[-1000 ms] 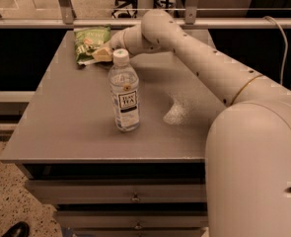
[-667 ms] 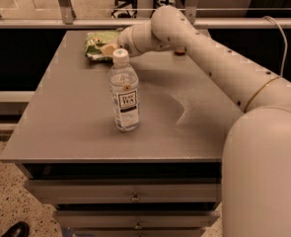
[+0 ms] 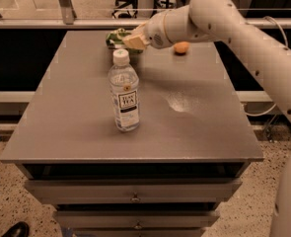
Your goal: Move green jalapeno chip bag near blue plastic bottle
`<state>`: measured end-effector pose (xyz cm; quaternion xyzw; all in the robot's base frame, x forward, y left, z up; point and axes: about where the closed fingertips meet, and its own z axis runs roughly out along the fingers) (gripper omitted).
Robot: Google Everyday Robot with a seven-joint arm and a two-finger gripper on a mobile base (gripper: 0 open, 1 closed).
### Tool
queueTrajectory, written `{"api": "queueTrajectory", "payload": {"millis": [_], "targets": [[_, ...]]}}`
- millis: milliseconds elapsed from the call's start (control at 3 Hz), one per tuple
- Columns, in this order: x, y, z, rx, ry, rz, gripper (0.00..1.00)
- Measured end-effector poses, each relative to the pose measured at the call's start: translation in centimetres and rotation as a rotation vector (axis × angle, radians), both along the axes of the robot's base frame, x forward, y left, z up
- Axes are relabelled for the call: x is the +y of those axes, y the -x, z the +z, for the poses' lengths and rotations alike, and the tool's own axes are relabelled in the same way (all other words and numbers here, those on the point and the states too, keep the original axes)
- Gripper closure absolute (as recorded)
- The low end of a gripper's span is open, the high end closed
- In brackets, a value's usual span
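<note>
We find the tool (image 3: 134,39) closed on the chip bag (image 3: 115,35) at the worktop's (image 3: 76,122) far edge — behind the upright bottle (image 3: 124,95). An orange (image 3: 181,47) lies near the tool, apart.

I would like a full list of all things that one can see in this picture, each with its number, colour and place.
green jalapeno chip bag: 1, green, at the far edge of the table, partly hidden by the claw.
blue plastic bottle: 1, clear with a white cap and a white label, upright near the middle of the table.
orange fruit: 1, orange, on the far side of the table, to the right of the bag.
table: 1, grey, fills the centre of the view.
drawers: at least 2, grey, under the table top at the front.
arm: 1, white, reaches in from the right over the far side of the table.
claw: 1, pale, at the chip bag, behind the bottle.
</note>
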<state>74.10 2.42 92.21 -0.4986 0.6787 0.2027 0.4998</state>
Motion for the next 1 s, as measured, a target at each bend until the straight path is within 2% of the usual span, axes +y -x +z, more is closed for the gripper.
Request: {"api": "queueTrajectory", "payload": {"millis": [333,667,1000], "targets": [[-4.3,3.0,1.6,-0.041,0.03,0.025,1.0],[-8.8,6.0,1.4,-0.059,0.088,0.039,1.0],[-12.9,8.5,0.1,-0.05,0.138,0.036,1.0]]}}
